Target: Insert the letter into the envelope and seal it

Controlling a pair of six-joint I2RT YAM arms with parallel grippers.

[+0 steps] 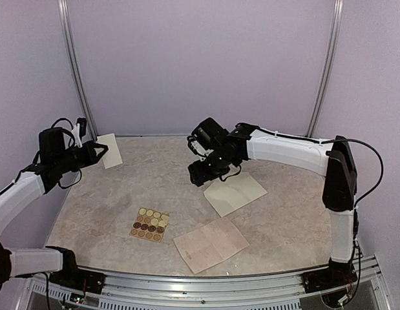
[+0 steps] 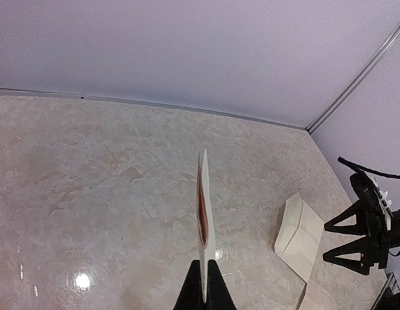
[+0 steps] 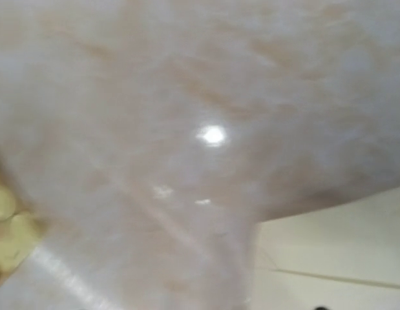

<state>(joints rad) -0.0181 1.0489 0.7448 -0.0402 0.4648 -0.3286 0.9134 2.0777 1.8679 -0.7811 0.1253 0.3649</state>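
blocking: sticker card [image 1: 149,224], sheet [image 1: 211,244], envelope [image 1: 235,192] | open: tabletop [image 1: 122,187] left-centre

The tabletop [image 1: 290,232] is seen from above and behind by the top camera, obliquely from the left wrist, closely from the right; the envelope [image 1: 235,192] is shared.

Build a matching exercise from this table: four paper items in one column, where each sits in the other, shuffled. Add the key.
1. envelope
2. sticker card
3. handwritten sheet
4. folded paper

A. pinched in the left tool
B. flat, closest to the table's near edge
C. flat, beside the right tool
D. flat, left of the handwritten sheet

Pairs: 1-C, 2-D, 3-B, 4-A.
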